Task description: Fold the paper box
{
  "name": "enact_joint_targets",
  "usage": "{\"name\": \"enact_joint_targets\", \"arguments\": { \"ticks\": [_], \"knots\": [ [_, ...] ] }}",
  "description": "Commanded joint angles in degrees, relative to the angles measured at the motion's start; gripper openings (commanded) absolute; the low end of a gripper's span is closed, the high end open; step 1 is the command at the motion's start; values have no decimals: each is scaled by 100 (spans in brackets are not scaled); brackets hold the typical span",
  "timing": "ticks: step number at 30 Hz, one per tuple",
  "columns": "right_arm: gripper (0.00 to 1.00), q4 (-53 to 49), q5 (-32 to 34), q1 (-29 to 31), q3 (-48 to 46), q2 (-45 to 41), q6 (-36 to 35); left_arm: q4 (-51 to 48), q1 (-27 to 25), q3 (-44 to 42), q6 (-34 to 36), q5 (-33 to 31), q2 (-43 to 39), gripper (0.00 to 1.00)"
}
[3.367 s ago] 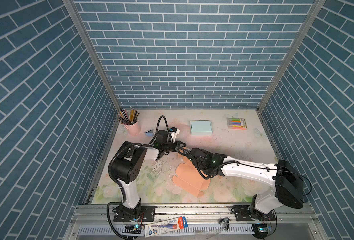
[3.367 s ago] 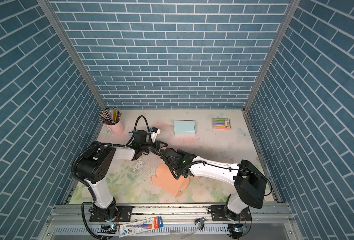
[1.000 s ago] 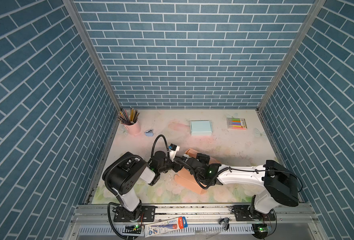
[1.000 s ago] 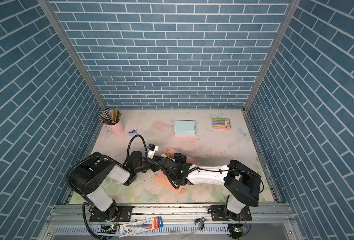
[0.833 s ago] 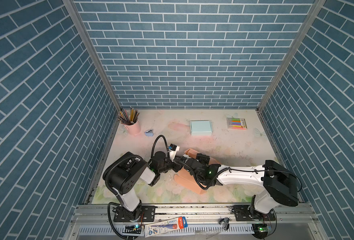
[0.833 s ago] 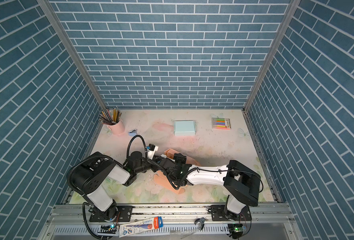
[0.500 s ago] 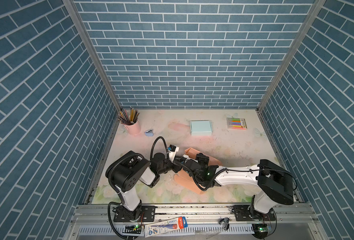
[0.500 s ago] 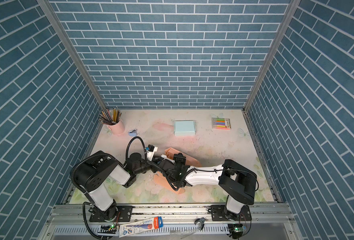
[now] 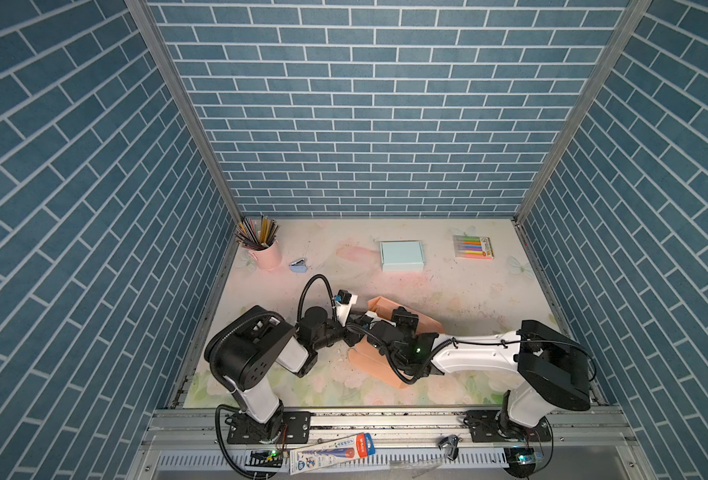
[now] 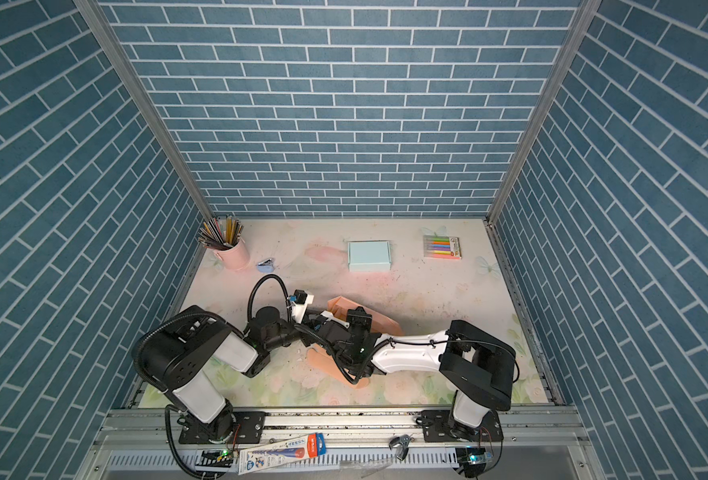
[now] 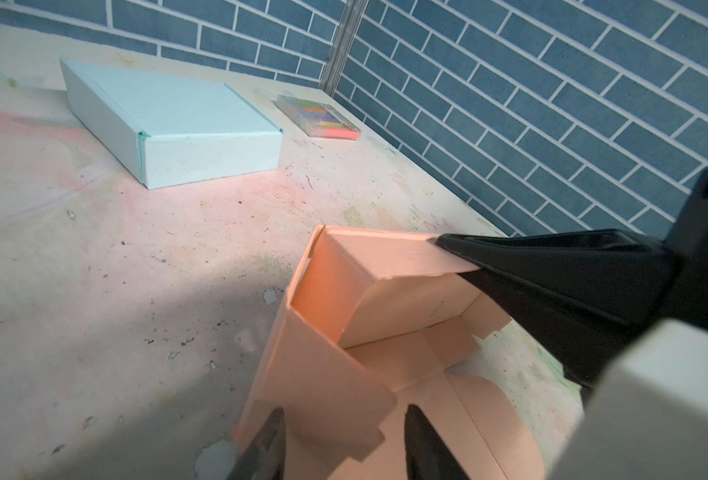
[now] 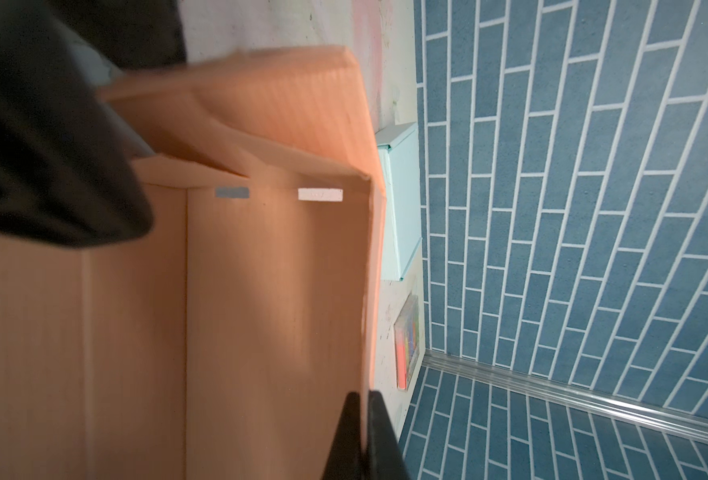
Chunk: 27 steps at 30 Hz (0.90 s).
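Now | your left gripper (image 11: 344, 419): jaws parted astride the paper box (image 11: 327, 365) near wall, gripping nothing | right gripper (image 12: 362, 415): pinched shut on the far wall rim | tip: hold that pinch firm, fold along the crease.

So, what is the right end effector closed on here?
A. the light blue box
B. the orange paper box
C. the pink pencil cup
B: in the left wrist view the right end effector pinches a raised wall of the orange paper box; the light blue box lies apart, farther back.
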Motion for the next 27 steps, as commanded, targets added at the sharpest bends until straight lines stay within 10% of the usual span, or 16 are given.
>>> {"name": "enact_joint_targets", "arguments": {
  "ticks": [1,16,27],
  "knots": [
    [0,-285,-307,48,-178,21,-198,-37,111,-251,2,17,-231,47],
    [0,-259,-333,51,-215,-19,-208,-129,502,-767,-272,209,-1108,47],
    [0,-254,-385,62,-206,-113,-197,432,955,57,-395,1094,1,53]
  ]
}}
